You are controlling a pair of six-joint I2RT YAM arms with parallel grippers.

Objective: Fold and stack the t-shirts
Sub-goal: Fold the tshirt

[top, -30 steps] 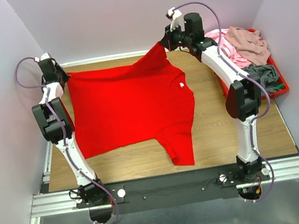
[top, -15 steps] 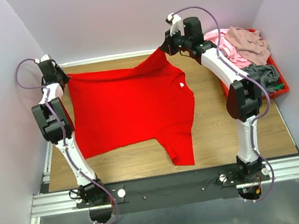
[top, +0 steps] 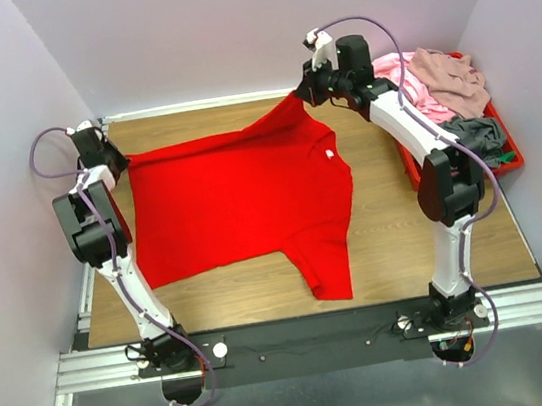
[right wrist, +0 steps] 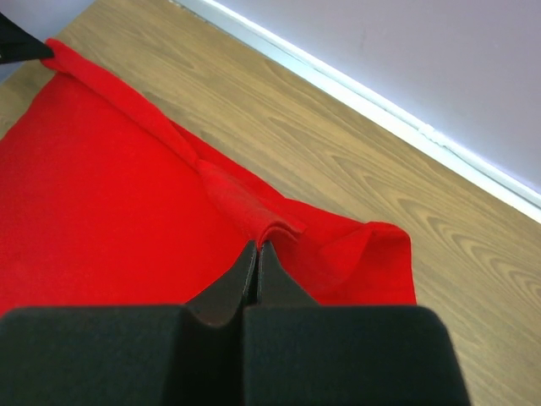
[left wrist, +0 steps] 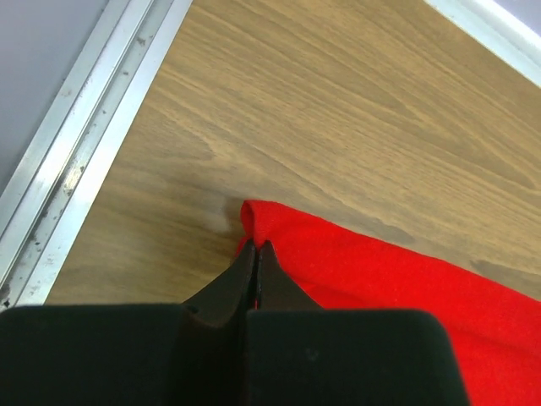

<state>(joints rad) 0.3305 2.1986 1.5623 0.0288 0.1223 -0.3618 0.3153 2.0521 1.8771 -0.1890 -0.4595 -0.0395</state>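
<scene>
A bright red t-shirt [top: 240, 197] lies spread on the wooden table, its small white neck label [top: 329, 154] at the right. My left gripper [top: 122, 161] is shut on the shirt's far left corner [left wrist: 258, 222], low over the wood. My right gripper [top: 299, 92] is shut on the far right corner, lifting a fold [right wrist: 283, 224] of cloth off the table. The far edge of the shirt is stretched between the two grippers. Pink [top: 404, 83], mauve-beige [top: 450, 77] and grey [top: 474, 139] t-shirts lie heaped at the right.
The heap of shirts sits in a red plastic tray [top: 513, 161] at the table's right edge. A metal rail [left wrist: 76, 161] runs along the left side of the table. A white strip [right wrist: 380, 106] edges the back wall. Bare wood [top: 418, 243] shows right of the shirt.
Both grippers have moved slightly toward the front of the table, the left one also lower. The shirt's far edge has pulled tauter.
</scene>
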